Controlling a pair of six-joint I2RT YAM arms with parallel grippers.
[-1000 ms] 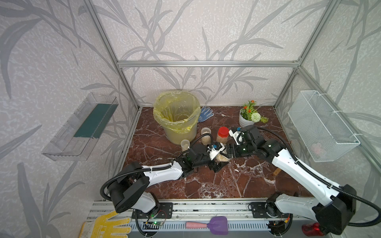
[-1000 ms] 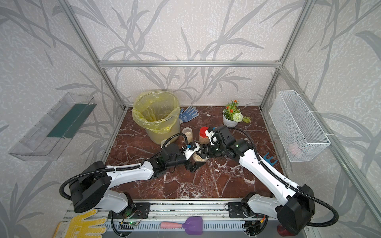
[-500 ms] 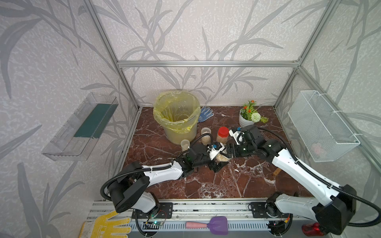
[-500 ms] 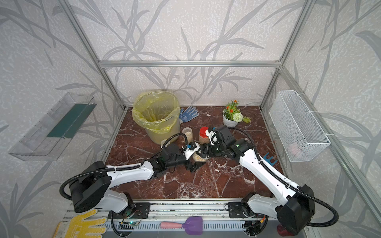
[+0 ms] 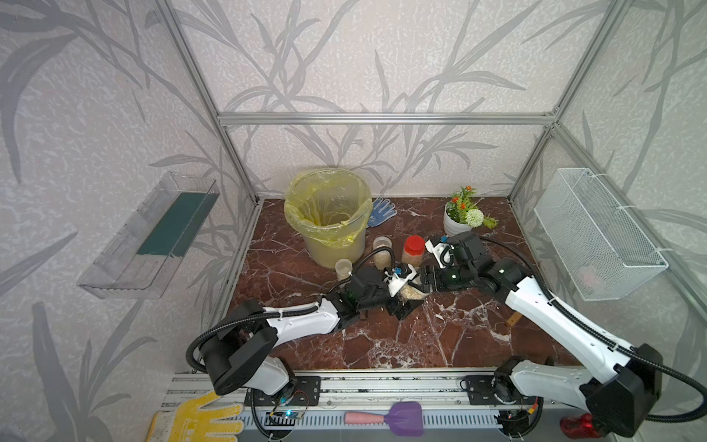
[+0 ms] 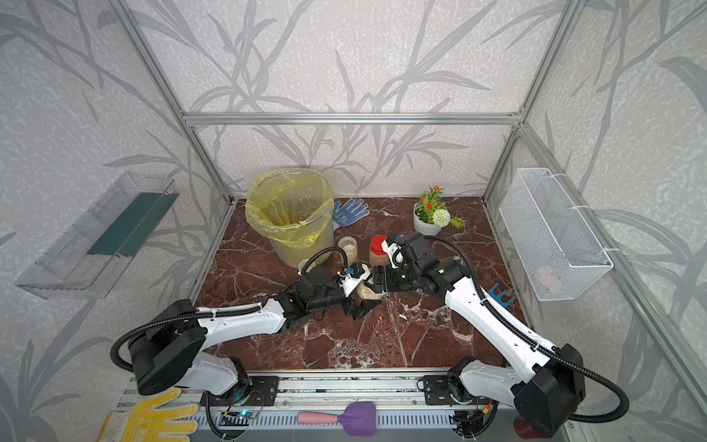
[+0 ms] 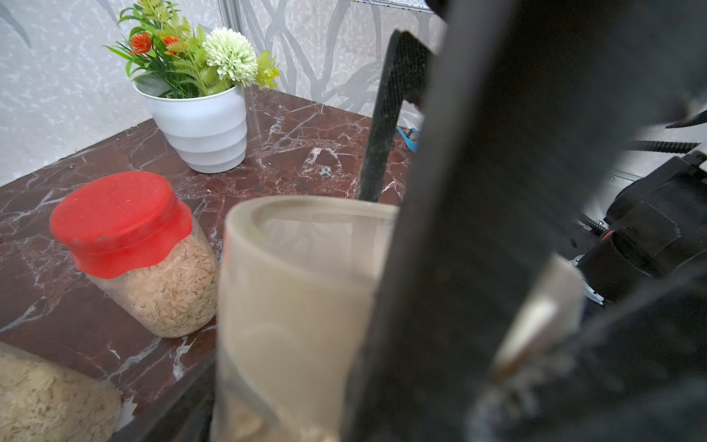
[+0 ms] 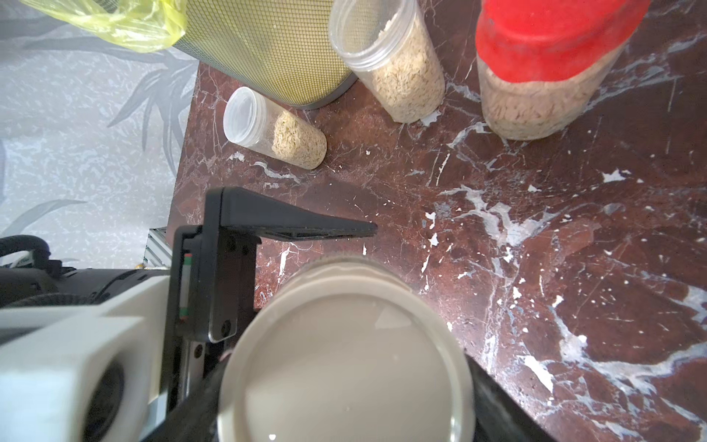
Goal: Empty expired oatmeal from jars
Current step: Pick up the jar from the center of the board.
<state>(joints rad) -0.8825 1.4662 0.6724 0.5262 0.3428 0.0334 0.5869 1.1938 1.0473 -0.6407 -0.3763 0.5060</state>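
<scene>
Beside the yellow-lined bucket stand two slim jars of oatmeal. At mid-table the left gripper straddles the squat jar, jaws wide and one finger clear of it. The red-capped jar stands just behind, and the right gripper clamps the squat jar's beige lid.

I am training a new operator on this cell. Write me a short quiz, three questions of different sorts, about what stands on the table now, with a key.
1. True or false: the red-capped jar stands upright on the marble table.
2. What lines the bucket? A) a yellow bag B) a blue glove C) white mesh
3. At which jar do the left claw and the right claw meet?
Key: 1 true; 2 A; 3 the squat jar with the beige lid.
</scene>
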